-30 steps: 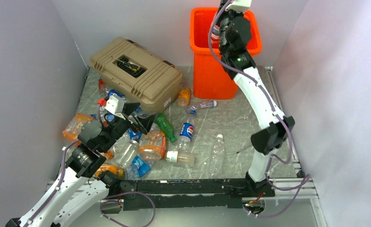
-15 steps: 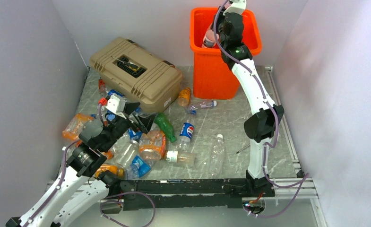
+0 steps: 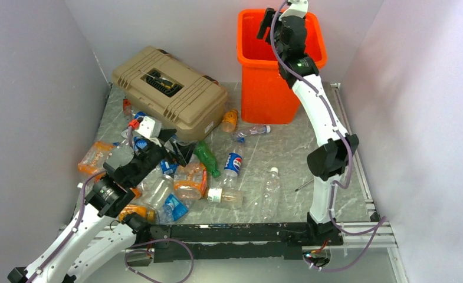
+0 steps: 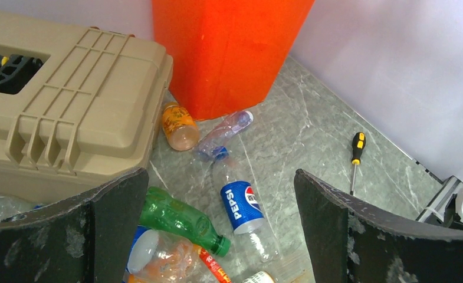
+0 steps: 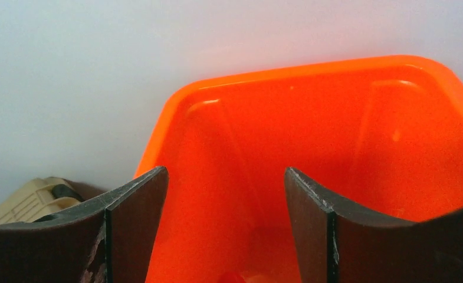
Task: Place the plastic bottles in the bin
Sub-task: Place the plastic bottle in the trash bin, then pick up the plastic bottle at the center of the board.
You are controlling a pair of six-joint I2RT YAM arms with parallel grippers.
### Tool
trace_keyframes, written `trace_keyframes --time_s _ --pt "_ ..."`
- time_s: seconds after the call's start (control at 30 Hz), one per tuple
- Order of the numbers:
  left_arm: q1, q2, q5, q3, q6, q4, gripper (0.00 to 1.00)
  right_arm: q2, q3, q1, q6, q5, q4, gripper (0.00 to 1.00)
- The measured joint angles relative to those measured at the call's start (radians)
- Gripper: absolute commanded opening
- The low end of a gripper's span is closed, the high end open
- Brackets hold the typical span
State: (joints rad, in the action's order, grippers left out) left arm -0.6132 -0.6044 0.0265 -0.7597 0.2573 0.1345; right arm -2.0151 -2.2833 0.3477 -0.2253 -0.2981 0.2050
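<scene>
My right claw [image 5: 224, 183] hangs over the mouth of the orange bin [image 3: 264, 88], its 2 jaws apart with nothing between them; the bin's inner walls and a bit of something red show below. The bin stands at the back of the table [image 3: 299, 153], near the tan toolbox [image 3: 168, 94]. My left claw [image 4: 220, 177] is spread wide and empty. Under it lie a Pepsi bottle [image 4: 242, 206] and a green bottle [image 4: 179, 219]. An orange bottle [image 4: 177, 125] and a clear bottle [image 4: 226, 127] lie at the bin's foot.
</scene>
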Motion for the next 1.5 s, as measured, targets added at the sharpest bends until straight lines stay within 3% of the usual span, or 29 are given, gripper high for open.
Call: trace_keyframes --time_s 0.17,0.23,0.27,0.4,0.6,0.93,1.07,1.17,1.3,1.5 --pt "0.000 -0.023 -0.027 -0.022 0.012 0.026 0.99 0.184 0.145 0.059 0.009 -0.002 0.002 0.81" --pt "0.000 -0.040 -0.051 -0.043 0.023 0.048 0.99 0.315 0.261 0.132 0.018 -0.006 -0.018 0.98" --pt "0.000 -0.048 -0.060 -0.052 0.027 0.057 0.99 0.389 0.330 0.172 0.018 -0.005 -0.038 0.99" --pt "0.000 -0.087 -0.079 -0.081 0.037 0.082 0.99 0.685 0.613 0.282 -0.064 0.058 -0.087 1.00" --pt "0.000 -0.183 0.002 -0.138 0.053 0.134 0.99 1.053 1.095 0.243 -0.254 0.102 -0.110 1.00" --pt "0.000 -0.449 0.316 -0.200 0.105 0.155 0.99 1.273 1.630 0.211 -0.529 0.000 0.124 1.00" --pt "-0.055 -0.613 0.348 -0.267 0.148 0.188 0.99 1.463 1.691 0.205 -0.581 -0.103 0.166 1.00" --pt "-0.222 -0.761 0.247 -0.383 0.149 0.235 0.99 1.556 1.684 0.203 -0.605 -0.195 0.174 1.00" --pt "-0.423 -0.909 0.134 -0.497 0.167 0.281 1.00 1.562 1.640 0.201 -0.615 -0.271 0.230 1.00" --pt "-0.500 -1.106 -0.016 -0.597 0.219 0.355 0.99 1.544 1.588 0.201 -0.621 -0.308 0.302 1.00"
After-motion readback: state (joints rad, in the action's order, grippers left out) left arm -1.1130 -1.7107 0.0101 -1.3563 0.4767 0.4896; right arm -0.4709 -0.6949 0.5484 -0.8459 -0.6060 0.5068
